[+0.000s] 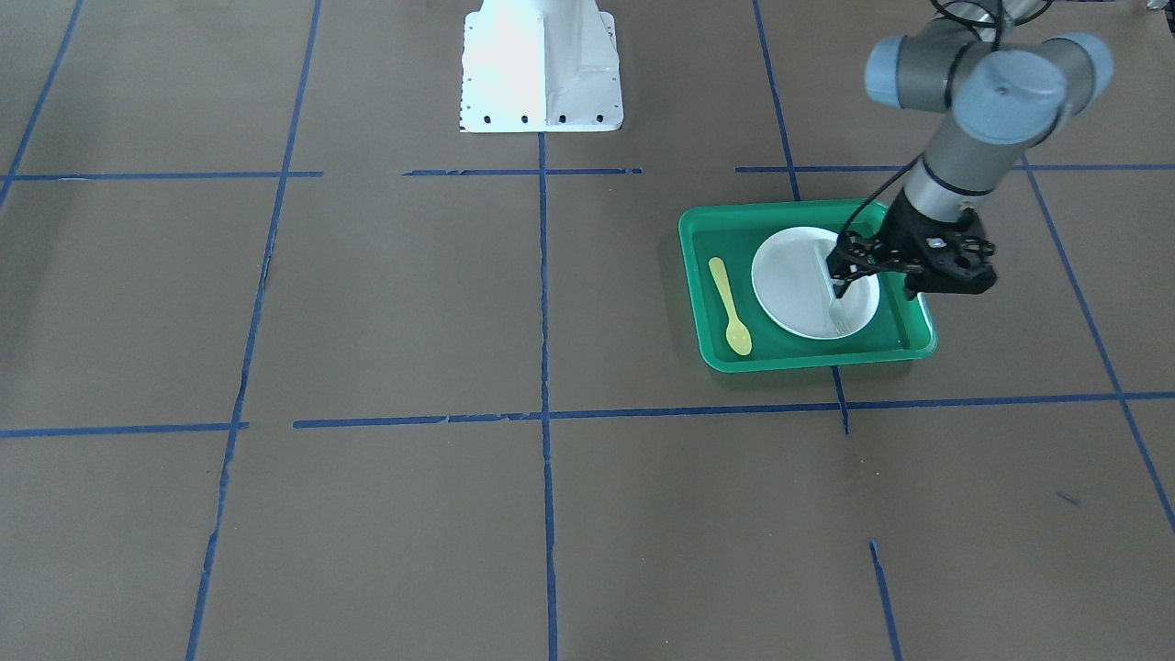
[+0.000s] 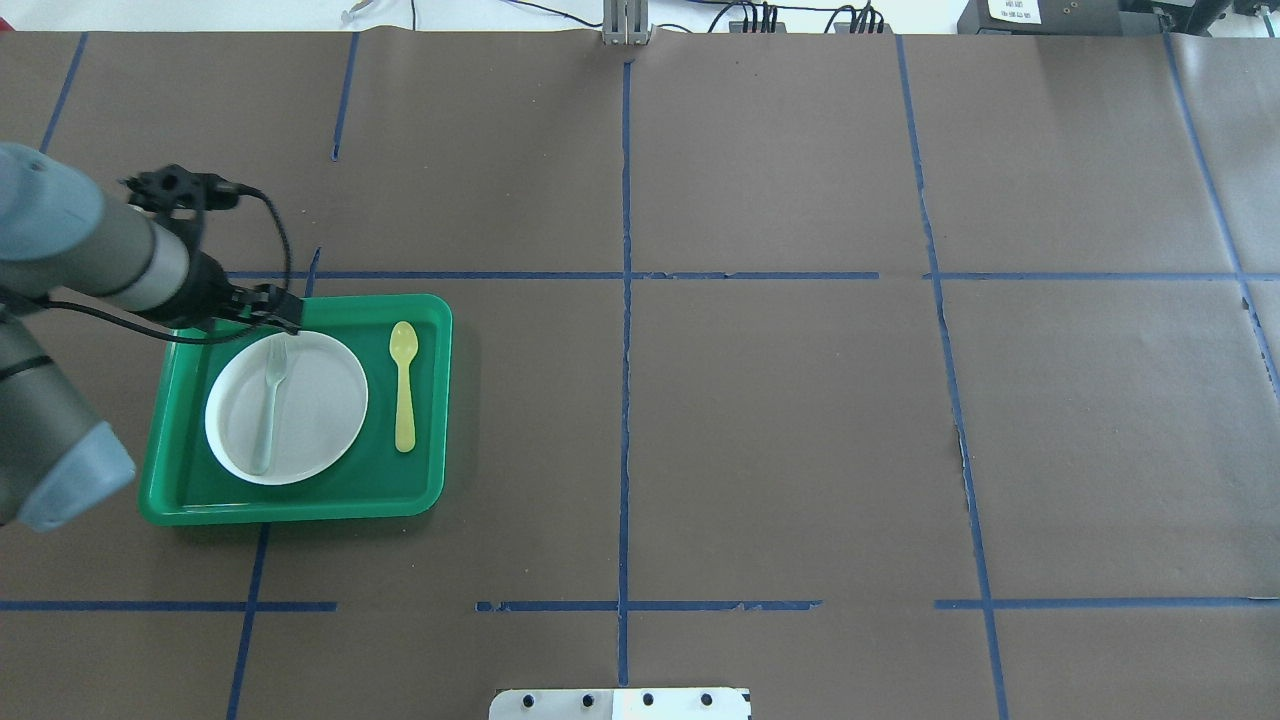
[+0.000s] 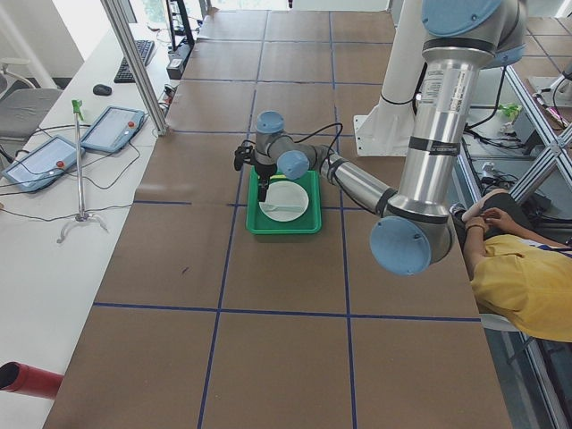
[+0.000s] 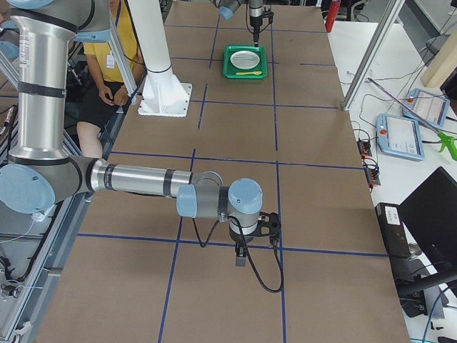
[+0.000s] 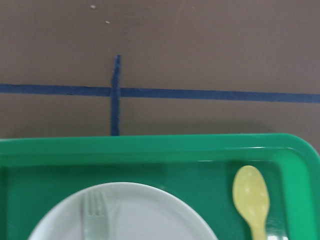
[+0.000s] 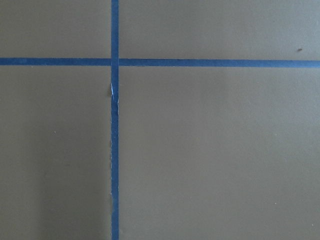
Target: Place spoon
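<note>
The yellow spoon [image 1: 732,305] lies flat in the green tray [image 1: 808,360], beside the white plate [image 1: 794,285], bowl toward the operators' side. It also shows in the overhead view [image 2: 403,385] and the left wrist view [image 5: 251,197]. My left gripper [image 1: 838,292] hovers over the plate's far edge, above the tines of the pale fork [image 1: 837,312], well apart from the spoon. It is open and holds nothing. My right gripper [image 4: 241,259] shows only in the exterior right view, pointing down over bare table. I cannot tell its state.
The fork [image 2: 270,410] lies across the plate [image 2: 310,410] inside the tray [image 2: 300,508]. The white robot base [image 1: 542,64] stands at the table's middle edge. Brown paper with blue tape lines covers the table.
</note>
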{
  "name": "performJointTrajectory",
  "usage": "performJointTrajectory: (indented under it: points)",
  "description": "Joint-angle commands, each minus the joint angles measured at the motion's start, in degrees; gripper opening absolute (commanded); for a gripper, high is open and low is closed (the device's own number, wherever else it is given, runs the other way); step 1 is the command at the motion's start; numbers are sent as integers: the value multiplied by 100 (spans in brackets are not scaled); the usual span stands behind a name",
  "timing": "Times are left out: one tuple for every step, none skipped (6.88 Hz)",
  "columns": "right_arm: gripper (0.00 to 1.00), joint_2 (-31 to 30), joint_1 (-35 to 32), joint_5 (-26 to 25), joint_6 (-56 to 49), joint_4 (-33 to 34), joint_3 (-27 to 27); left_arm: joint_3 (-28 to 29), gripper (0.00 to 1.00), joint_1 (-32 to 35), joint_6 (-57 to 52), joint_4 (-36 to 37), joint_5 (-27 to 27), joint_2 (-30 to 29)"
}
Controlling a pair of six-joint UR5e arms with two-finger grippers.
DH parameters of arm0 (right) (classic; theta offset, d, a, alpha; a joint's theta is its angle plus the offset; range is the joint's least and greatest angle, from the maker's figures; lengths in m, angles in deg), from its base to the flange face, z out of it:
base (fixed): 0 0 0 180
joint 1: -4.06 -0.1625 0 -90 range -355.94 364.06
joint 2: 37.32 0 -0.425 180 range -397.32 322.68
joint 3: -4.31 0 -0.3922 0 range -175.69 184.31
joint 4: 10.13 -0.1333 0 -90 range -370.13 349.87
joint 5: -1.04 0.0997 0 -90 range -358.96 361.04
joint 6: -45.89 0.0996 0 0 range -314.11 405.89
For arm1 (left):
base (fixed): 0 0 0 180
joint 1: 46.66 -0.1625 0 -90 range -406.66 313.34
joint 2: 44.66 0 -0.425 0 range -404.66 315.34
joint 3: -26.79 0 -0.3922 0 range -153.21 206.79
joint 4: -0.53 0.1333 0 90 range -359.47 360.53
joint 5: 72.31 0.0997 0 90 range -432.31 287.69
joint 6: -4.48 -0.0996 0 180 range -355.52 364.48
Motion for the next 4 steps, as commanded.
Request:
performJointTrajectory:
  points:
    - [100, 0, 0, 0, 4, 0, 0, 122, 100, 1775, -2196, 316, -712, 920]
    - [100, 0, 0, 0, 4, 0, 0, 149, 100, 2644, -3186, 388, -958, 1377]
    - [100, 0, 0, 0, 4, 0, 0, 306, 100, 3201, -4214, 633, -1343, 1555]
    - [100, 0, 0, 0, 4, 0, 0, 342, 100, 3320, -4599, 1053, -1765, 1679]
